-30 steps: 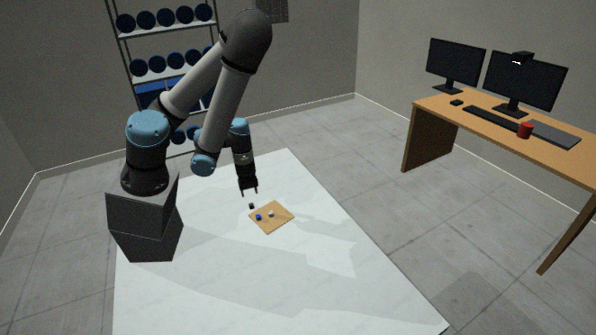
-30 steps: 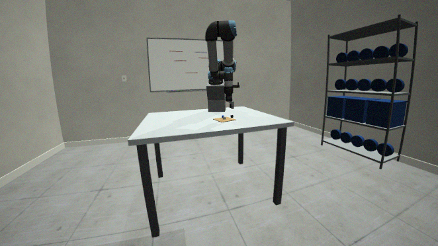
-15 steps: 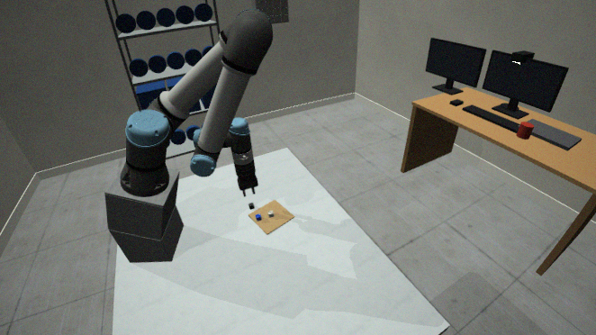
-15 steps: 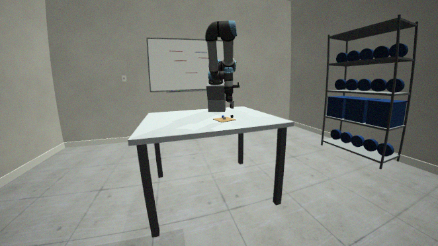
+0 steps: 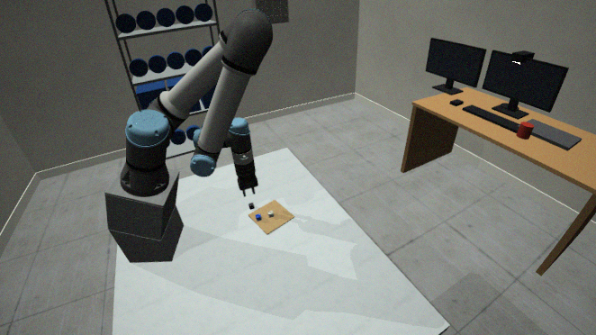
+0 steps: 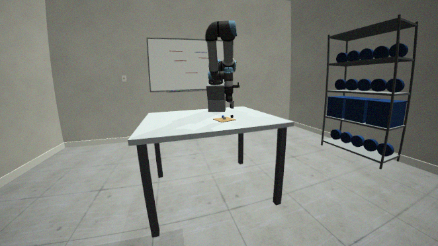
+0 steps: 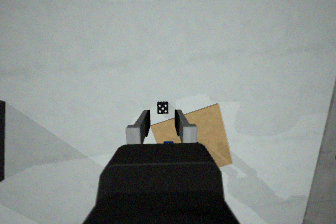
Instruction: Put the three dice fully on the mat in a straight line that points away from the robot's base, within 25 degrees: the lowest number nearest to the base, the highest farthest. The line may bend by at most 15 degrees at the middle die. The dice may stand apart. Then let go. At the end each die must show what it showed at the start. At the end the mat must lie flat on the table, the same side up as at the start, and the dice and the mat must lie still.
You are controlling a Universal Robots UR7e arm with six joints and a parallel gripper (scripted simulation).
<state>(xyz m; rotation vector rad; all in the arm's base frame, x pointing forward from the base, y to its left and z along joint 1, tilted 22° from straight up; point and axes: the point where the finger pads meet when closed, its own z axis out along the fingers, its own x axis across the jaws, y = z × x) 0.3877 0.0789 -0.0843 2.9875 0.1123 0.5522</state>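
Note:
A small tan mat (image 5: 272, 218) lies flat on the white table; it also shows in the wrist view (image 7: 201, 131) and in the exterior view (image 6: 224, 119). A blue die (image 5: 258, 217) and a white die (image 5: 271, 213) sit on the mat. A black die (image 5: 251, 205) (image 7: 162, 107) showing five pips lies on the table just off the mat's corner nearest the base. My gripper (image 5: 248, 192) hangs above the black die, partly open and empty; in the wrist view the die shows between the fingertips. The blue die peeks out under the gripper body (image 7: 168, 142).
The robot's base block (image 5: 143, 221) stands on the table to the left of the mat. A desk with monitors (image 5: 500, 120) and a shelf rack (image 5: 167, 52) stand away from the table.

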